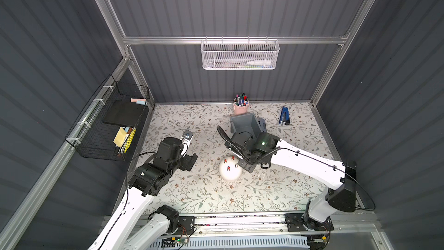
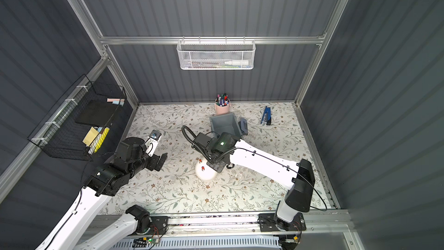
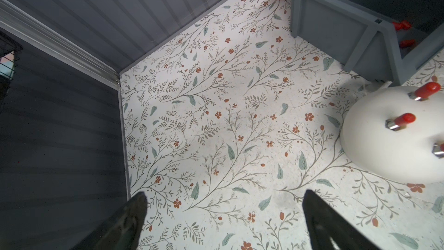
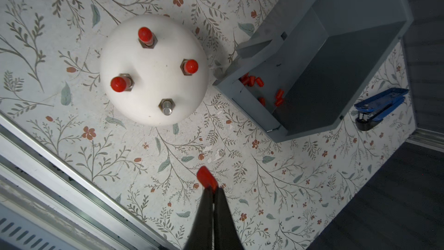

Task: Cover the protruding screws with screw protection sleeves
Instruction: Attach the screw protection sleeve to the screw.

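While the left gripper hangs released and empty over the counter, well apart from the dome on its left side, nothing steadies that dome. It stands loose on the counter, so a sideways push during the next fit could, I think, slide or tip it. Three of its four screws already wear red sleeves; the fourth screw stands bare near the dome's rim. Just to the right of the dome, the right gripper is clenched on one sleeve. It pinches this sleeve only by one end, and the sleeve leans out at an angle. With so small a hold, the sleeve may turn between the fingers or drop when it meets the screw tip. I cannot tell if its open end faces the screw; if not, it will not go on. Behind the dome and to its right, the bin holds spare sleeves, so one lost sleeve would cost only a second trip.
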